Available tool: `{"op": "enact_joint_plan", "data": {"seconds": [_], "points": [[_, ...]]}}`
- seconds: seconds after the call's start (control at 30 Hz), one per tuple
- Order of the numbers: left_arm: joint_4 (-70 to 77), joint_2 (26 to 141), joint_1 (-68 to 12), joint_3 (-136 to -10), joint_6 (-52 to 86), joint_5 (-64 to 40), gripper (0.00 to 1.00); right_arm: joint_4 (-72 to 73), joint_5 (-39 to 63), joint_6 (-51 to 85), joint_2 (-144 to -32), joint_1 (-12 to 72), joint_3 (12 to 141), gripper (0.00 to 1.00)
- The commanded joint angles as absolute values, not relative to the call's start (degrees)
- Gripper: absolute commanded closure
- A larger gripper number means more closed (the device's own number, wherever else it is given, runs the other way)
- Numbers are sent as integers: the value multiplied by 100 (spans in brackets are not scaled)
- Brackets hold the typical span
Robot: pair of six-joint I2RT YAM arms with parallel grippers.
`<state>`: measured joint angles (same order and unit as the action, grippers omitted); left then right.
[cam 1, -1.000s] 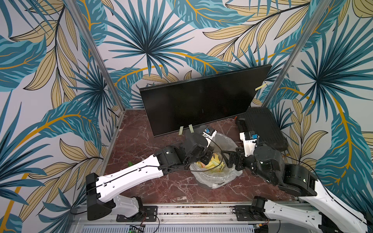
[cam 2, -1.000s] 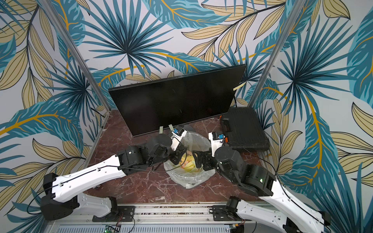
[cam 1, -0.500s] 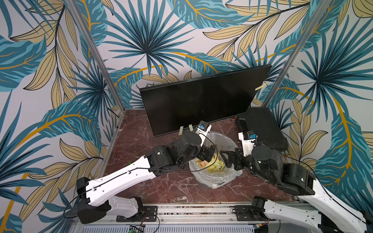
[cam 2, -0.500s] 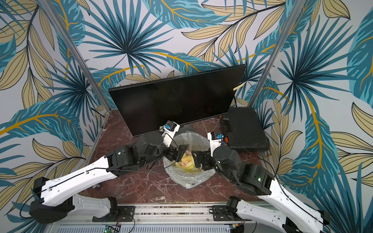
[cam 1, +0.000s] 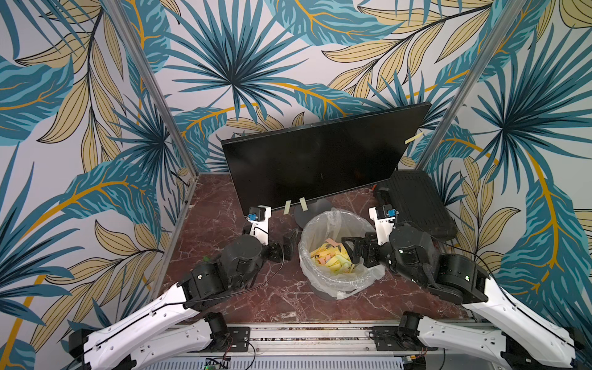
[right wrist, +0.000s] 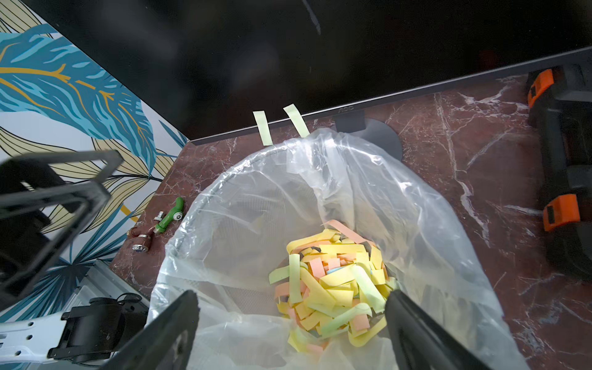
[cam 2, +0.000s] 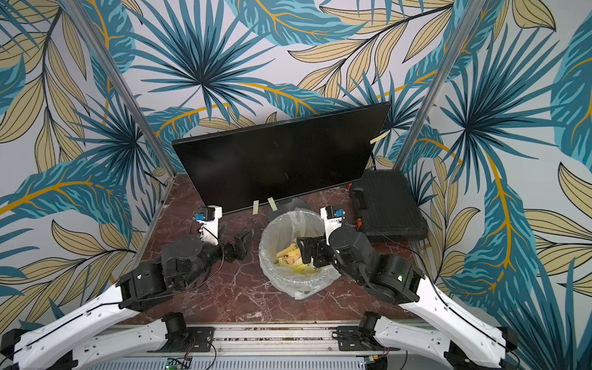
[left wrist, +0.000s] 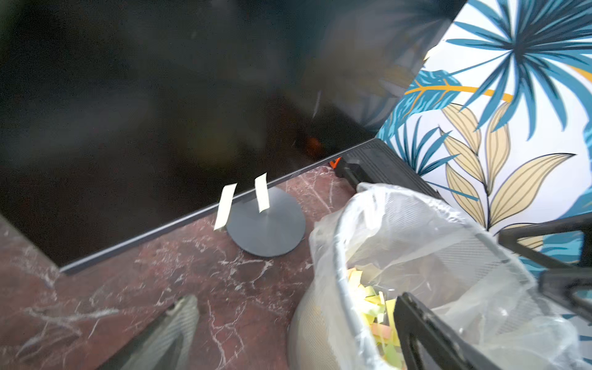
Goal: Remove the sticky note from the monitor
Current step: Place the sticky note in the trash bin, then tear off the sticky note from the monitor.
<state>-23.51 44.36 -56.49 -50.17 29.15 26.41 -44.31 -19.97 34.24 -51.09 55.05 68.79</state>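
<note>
Yellow sticky notes (cam 1: 287, 206) on monitor (cam 1: 320, 160) edge, beyond left gripper (cam 1: 292, 246)

The monitor (cam 1: 320, 160) is black with a dark shiny face. 2 pale yellow-green sticky notes (cam 1: 287, 207) hang on its bottom edge, and 1 more note (cam 1: 413, 138) on its right edge. Under it, the stand base (left wrist: 266, 224) is grey. The table (cam 1: 224, 205) is dark red with thin white lines. In front of the monitor, the bag (cam 1: 315, 224) is clear, holding yellow, orange and green paper strips (right wrist: 333, 282). Right of the monitor, the case (cam 2: 387, 205) is black with orange clips (right wrist: 560, 211). Behind the monitor, the walls (cam 1: 224, 64) are white with big teal and tan leaves.
</note>
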Motion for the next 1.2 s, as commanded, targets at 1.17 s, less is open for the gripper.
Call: {"op": "enact_joint_plan", "data": {"seconds": [1.17], "points": [[4353,4770,-3369,-416,4116,-88,0,-3474,-803,3377,-6004,5484,7308,7]]}}
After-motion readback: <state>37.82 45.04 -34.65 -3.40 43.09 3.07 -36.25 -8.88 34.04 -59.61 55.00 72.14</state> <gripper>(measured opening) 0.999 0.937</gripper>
